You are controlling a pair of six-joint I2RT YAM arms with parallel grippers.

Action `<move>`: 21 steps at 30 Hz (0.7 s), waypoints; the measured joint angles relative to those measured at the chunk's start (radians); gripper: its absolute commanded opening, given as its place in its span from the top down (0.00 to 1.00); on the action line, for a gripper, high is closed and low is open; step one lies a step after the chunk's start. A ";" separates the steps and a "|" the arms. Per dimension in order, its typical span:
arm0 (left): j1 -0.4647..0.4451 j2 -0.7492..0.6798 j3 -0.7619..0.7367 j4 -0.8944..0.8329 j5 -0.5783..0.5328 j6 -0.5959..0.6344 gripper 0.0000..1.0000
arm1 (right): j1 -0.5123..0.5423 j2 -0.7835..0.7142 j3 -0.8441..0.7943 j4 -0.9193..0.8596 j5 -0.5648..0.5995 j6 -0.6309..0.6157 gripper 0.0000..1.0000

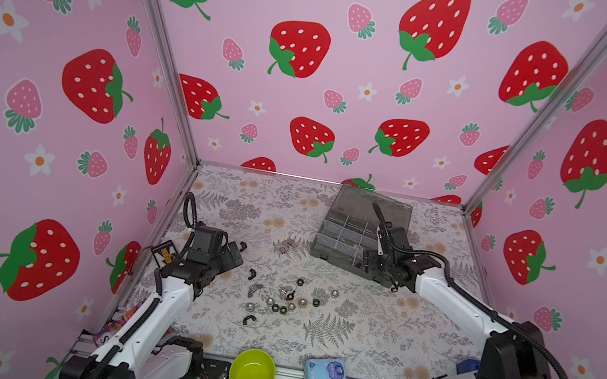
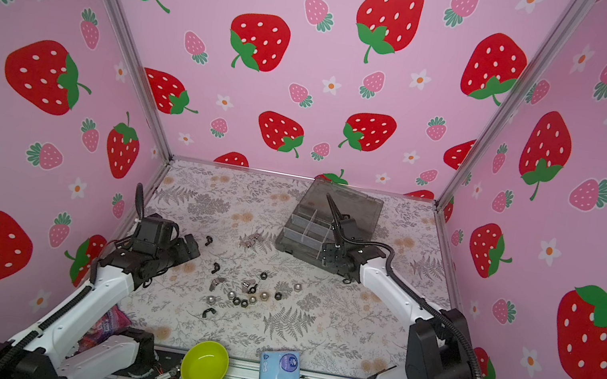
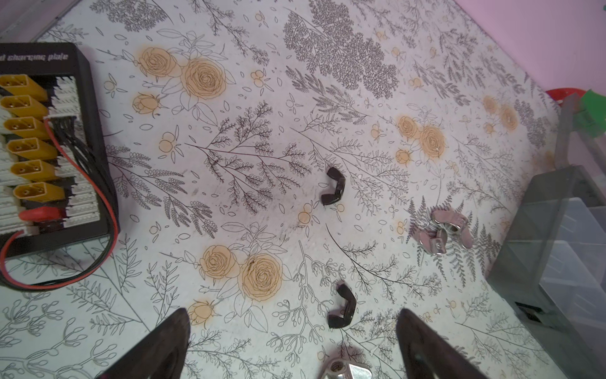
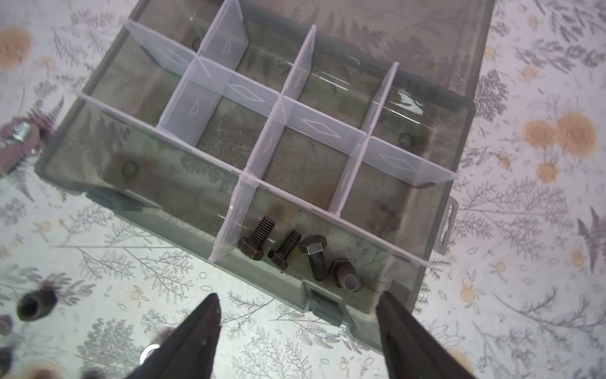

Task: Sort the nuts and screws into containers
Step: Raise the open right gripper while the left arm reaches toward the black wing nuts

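"Well, in a top view?"
"The organizer box [image 1: 328,255] sits at the back, just right of centre; loose nuts [image 1: 301,303] lie centrally, open room around."
"Left wrist?"
"Fingers of the left gripper [image 3: 293,311] apart, a black wing nut [image 3: 342,306] between."
"Right wrist?"
"The right gripper [image 4: 299,295] spread wide; four black screws [image 4: 287,246] in a front-edge compartment, shafts mostly front-to-back."

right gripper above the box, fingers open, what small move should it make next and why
Probably lift the right gripper clear of the box and swing toward the loose nuts. Its fingers stand open and empty, four screws already lie in one compartment, and many nuts are left on the table.
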 measured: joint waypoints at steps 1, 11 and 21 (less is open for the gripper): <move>-0.001 0.026 0.014 -0.001 0.002 0.006 0.01 | 0.000 -0.011 -0.009 0.004 0.005 0.005 0.00; -0.085 0.286 0.139 -0.012 -0.013 0.052 0.01 | 0.000 -0.095 -0.095 0.010 0.059 0.058 0.00; -0.115 0.482 0.274 -0.021 -0.040 0.074 0.21 | 0.000 -0.202 -0.163 0.036 0.099 0.129 0.00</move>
